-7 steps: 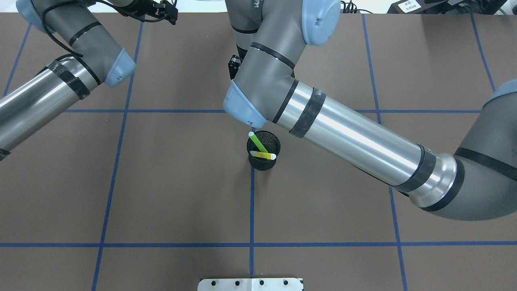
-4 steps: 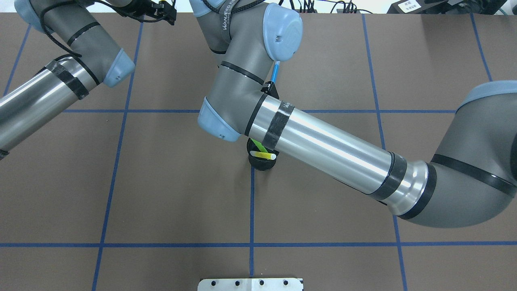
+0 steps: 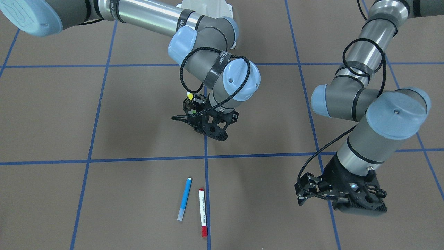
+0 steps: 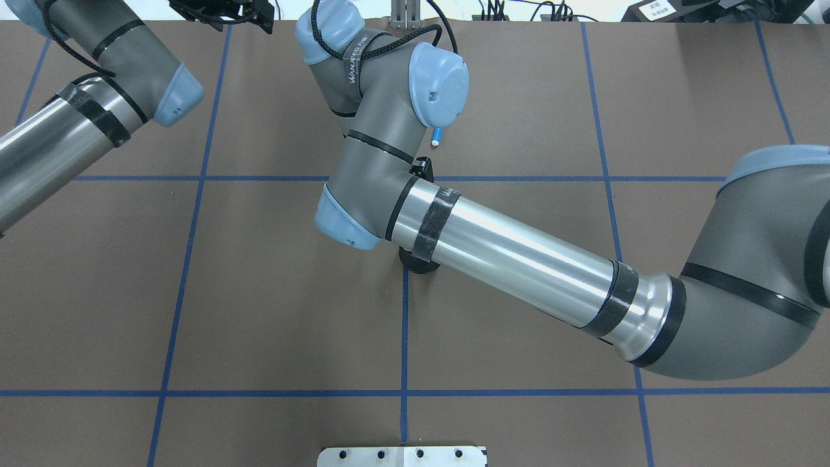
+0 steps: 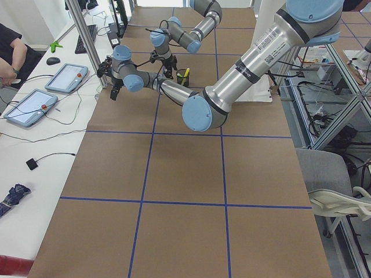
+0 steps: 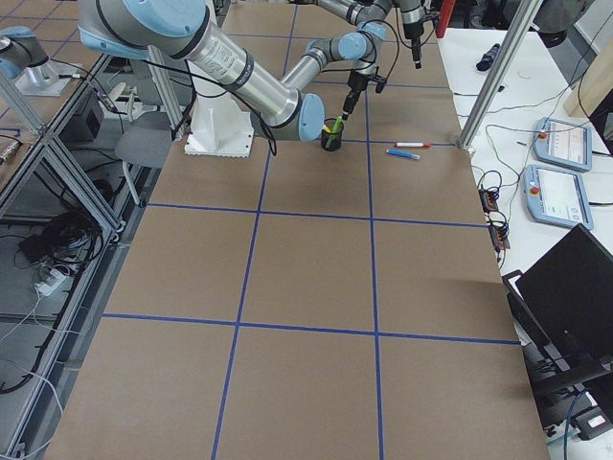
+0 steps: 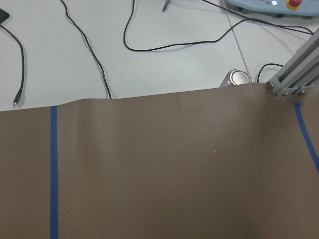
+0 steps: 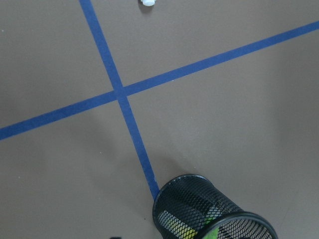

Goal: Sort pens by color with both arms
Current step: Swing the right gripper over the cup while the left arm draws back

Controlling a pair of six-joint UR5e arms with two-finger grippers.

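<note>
A blue pen [image 3: 184,198] and a white-barrelled pen with red ends [image 3: 203,211] lie side by side on the brown table, both free. The black mesh cup [image 3: 190,103] holds a yellow pen [image 3: 189,94] and a green pen [image 8: 212,231]. My right gripper [image 3: 212,133] hangs just beside the cup, on its pen side, looks open and holds nothing. In the overhead view the right arm hides all but the cup's base [image 4: 418,266] and the blue pen's end [image 4: 436,136]. My left gripper [image 3: 341,205] hovers over the table's far edge, open and empty.
Blue tape lines [image 4: 404,324] divide the table into squares. Beyond the far edge lie cables [image 7: 99,64] and a tablet [image 5: 66,77] on a white bench, where a person's arm [image 5: 11,55] rests. An aluminium post [image 7: 294,74] stands at the table's corner.
My right arm's wrist has swung leftward and back over the cup, hiding the cup's pens and most of the blue pen in the overhead view. The left arm shifted slightly farther away.
</note>
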